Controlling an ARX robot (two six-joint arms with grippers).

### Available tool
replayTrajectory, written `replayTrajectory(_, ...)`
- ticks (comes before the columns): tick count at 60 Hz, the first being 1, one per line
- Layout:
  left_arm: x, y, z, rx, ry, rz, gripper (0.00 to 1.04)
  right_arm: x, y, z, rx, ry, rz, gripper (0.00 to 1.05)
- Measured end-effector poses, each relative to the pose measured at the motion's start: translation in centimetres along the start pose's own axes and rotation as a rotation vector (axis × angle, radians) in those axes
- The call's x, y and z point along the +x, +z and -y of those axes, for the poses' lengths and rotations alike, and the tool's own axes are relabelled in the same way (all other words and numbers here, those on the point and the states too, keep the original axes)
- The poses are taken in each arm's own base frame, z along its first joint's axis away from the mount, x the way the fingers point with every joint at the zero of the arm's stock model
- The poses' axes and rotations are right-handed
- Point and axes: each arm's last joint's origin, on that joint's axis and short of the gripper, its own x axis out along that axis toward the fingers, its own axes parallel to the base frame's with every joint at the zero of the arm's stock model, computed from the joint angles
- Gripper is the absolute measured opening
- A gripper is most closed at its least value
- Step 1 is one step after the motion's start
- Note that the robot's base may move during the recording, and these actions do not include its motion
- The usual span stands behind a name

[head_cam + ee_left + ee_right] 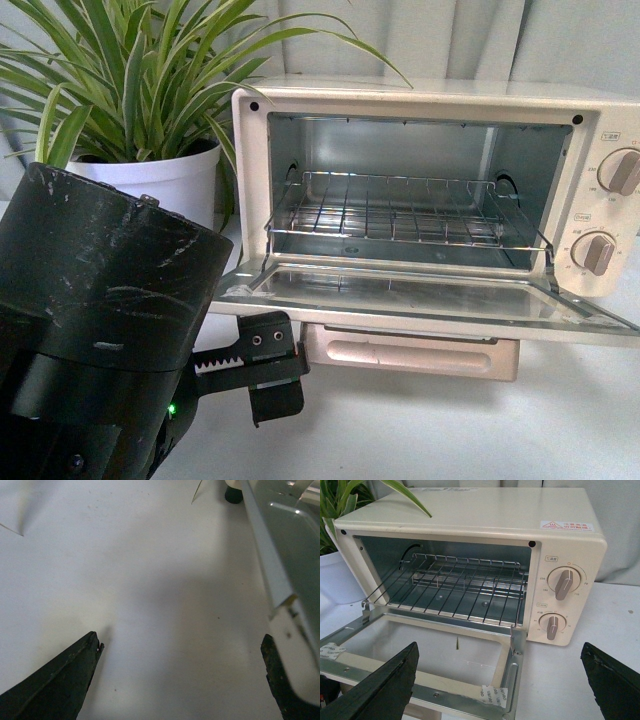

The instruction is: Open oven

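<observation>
The cream-white oven [430, 100] stands on the white table with its glass door [420, 300] folded down flat and open. The bar handle [410, 355] hangs below the door's front edge. The wire rack [400, 210] sits inside, and two knobs [625, 172] are on the right panel. My left gripper [270, 385] is open and empty, low over the table beside the door's left front corner; its wrist view [182, 642] shows the door edge [270, 565]. My right gripper [500, 647] is open and empty above the open door [420, 690], facing the oven [470, 510].
A spider plant [130, 80] in a white pot [170, 180] stands just left of the oven. My bulky left arm [90, 300] fills the lower left of the front view. White table [450, 430] lies in front of the oven.
</observation>
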Motion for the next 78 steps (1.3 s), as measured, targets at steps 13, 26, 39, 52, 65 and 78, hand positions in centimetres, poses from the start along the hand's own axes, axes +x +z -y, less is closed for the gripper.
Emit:
replayTrajectory(13,0.1,-0.7,0.1,0.218,0.03,0.005,0.98,0.0,0.0,0.0,0.002,0.0,0.0,0.95)
replayTrajectory(26,0.2,-1.0,0.2,0.334,0.056,0.023,0.98,0.0,0.0,0.0,0.003,0.004,0.001,0.95)
replayTrajectory(39,-0.8,-0.9,-0.4,0.338,-0.002,0.039,0.98,-0.2,-0.1,0.1,0.003,0.017,-0.007,0.95)
replayTrajectory(52,-3.5,-0.5,-2.4,0.276,-0.07,0.084,0.98,-0.8,-1.8,0.3,0.003,0.074,-0.071,0.95)
replayTrajectory(65,-7.7,1.0,-3.7,0.244,-0.134,0.189,0.98,-2.3,-3.9,0.8,-0.02,0.09,-0.11,0.95)
replayTrajectory(78,-11.1,0.3,-5.9,0.229,-0.153,0.232,0.98,-4.3,-5.9,1.6,-0.014,0.084,-0.117,0.95)
